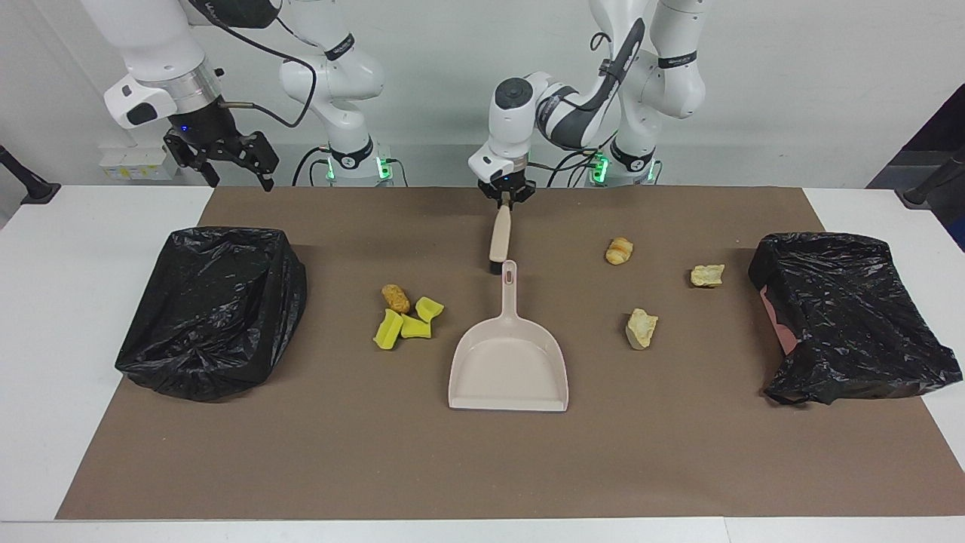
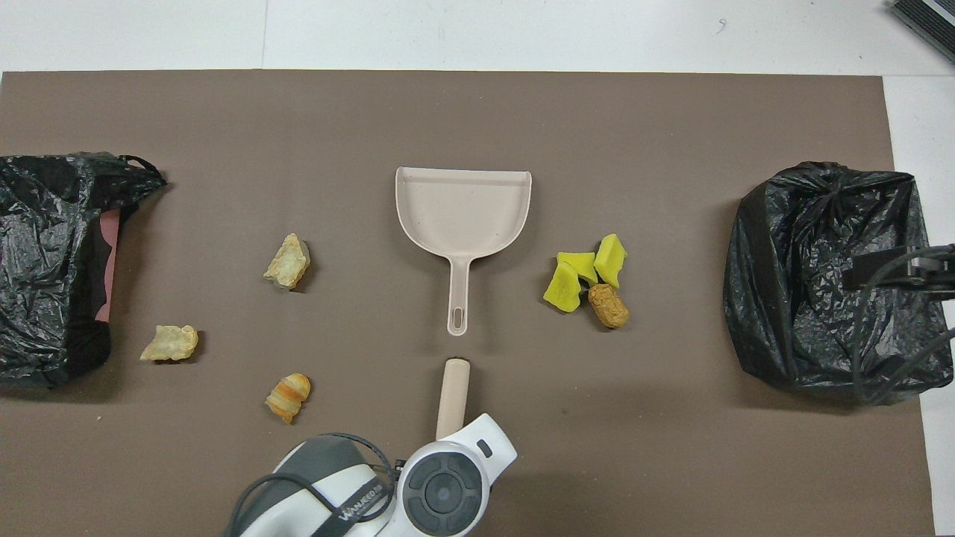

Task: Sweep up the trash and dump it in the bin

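facing view: left gripper (image 1: 506,197) points down at 12 o'clock of the dustpan (image 1: 509,368), fingers pinching the brush (image 1: 499,235). right gripper (image 1: 226,160) waits raised, fingers spread. trash (image 1: 408,316) lies on the counter (image 1: 482,467).

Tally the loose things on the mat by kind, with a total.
Yellow sponge pieces: 3
Pale bread-like chunks: 3
Orange-brown nugget: 1
Dustpan: 1
Brush: 1
Black-bagged bins: 2
Total: 11
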`<state>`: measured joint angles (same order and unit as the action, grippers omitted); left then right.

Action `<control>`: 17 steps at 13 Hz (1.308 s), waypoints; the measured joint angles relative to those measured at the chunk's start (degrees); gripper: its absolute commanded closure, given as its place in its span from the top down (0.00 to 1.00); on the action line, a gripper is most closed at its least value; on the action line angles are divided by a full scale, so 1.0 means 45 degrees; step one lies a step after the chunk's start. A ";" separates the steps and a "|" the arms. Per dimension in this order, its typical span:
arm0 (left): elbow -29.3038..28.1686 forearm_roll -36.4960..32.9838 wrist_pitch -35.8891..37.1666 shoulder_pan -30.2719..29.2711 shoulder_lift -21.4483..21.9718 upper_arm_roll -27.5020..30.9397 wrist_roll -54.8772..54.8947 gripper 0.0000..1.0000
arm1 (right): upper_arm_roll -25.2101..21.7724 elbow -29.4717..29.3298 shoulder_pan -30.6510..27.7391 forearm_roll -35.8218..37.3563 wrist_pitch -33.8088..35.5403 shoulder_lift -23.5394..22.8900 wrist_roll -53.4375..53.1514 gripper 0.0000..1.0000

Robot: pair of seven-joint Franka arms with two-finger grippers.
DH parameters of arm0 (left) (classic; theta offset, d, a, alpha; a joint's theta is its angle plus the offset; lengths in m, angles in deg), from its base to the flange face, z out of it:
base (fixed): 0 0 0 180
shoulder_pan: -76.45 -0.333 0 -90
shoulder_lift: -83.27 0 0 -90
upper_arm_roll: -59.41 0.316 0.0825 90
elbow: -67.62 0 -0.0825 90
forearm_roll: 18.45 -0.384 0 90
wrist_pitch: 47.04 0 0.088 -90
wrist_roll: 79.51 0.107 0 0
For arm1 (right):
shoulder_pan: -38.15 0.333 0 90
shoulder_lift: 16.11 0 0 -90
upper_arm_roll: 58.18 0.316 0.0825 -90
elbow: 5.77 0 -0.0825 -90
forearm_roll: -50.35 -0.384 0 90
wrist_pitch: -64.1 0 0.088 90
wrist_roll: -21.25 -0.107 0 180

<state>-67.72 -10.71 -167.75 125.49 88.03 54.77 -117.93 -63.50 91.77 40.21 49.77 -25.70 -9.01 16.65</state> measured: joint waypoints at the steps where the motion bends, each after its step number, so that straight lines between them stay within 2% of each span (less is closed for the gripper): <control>1: 0.0016 -0.0004 0.0846 -0.0475 0.0313 0.0027 0.0001 0.00 | 0.0000 0.0001 0.0000 0.0000 0.0000 0.0000 0.0000 1.00; 4: 0.0229 -0.0386 0.2016 -0.2676 0.1042 0.0098 0.0261 0.00 | 0.0005 0.0038 0.0017 0.0000 0.0001 0.0003 0.0000 1.00; 8: 0.1184 -0.0665 0.2083 -0.5425 0.1066 0.0154 0.1078 0.00 | 0.0288 0.0325 0.0483 -0.0002 0.0001 0.0017 -0.0314 1.00; 12: 0.1554 -0.1263 0.2084 -0.7808 0.0774 0.0156 0.1973 0.00 | 0.0472 0.0638 0.2482 -0.0012 -0.0792 -0.0266 -0.2524 1.00; 15: 0.1504 -0.1508 0.2138 -0.9611 0.0590 0.0172 0.2427 0.00 | 0.0541 0.0730 0.4230 -0.0031 -0.2278 -0.1250 -0.4979 1.00; 17: 0.1445 -0.1959 0.2359 -1.0314 0.0587 0.0175 0.2504 0.00 | 0.0562 0.0726 0.5128 -0.0048 -0.3198 -0.2091 -0.6136 1.00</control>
<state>-61.22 -19.53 -157.13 79.08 90.67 55.55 -106.66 -60.97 95.04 63.29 49.55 -40.09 -18.42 -10.97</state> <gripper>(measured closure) 0.744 0.000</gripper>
